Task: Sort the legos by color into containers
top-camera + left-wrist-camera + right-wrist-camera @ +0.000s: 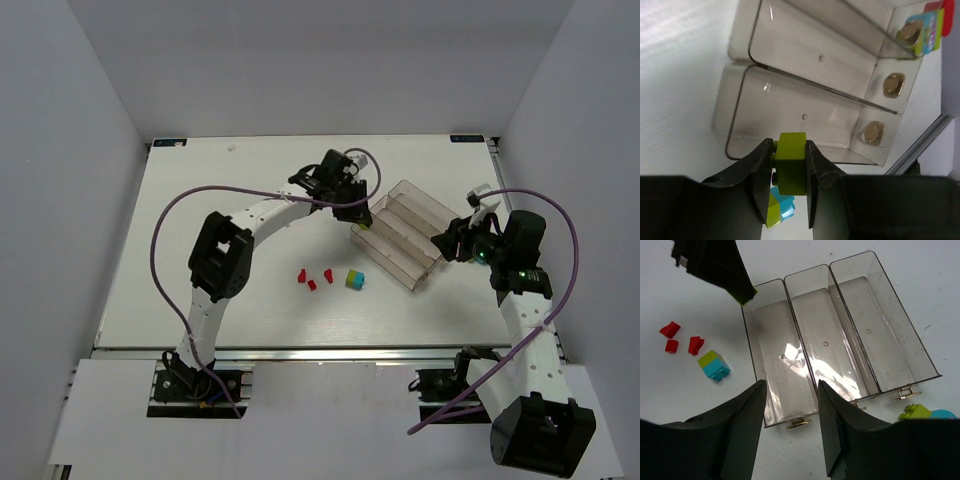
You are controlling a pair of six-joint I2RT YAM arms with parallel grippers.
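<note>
Left claw (pixel 788 150) is squeezed tight on a yellow-green brick (pixel 791 172), right over a corner of the clear tray (pixel 840 335), at its outer slot. Right claw (pixel 790 395) is half open with nothing in it, over the tray's other end. Three red bricks (pixel 695 344) and a green-and-blue brick (pixel 714 365) lie on the white desk (pixel 200 200) beside that outer slot. Another green brick (pixel 914 411) lies by the tray's clasp end.
</note>
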